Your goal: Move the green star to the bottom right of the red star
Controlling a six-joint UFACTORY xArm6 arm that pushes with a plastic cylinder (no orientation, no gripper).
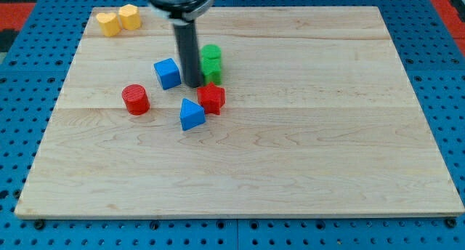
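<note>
The red star (211,98) lies left of the board's middle. Two green blocks stand just above it: one (211,54) higher up and one (212,71) lower, partly hidden by the rod; which is the star I cannot tell. My tip (194,84) rests on the board between the blue cube (168,73) and the lower green block, touching or nearly touching the green block's left side, just up and left of the red star.
A blue triangular block (191,115) lies against the red star's lower left. A red cylinder (135,99) sits further left. Two yellow blocks (108,24) (129,17) sit at the board's top left corner. The wooden board (305,148) lies on a blue pegboard.
</note>
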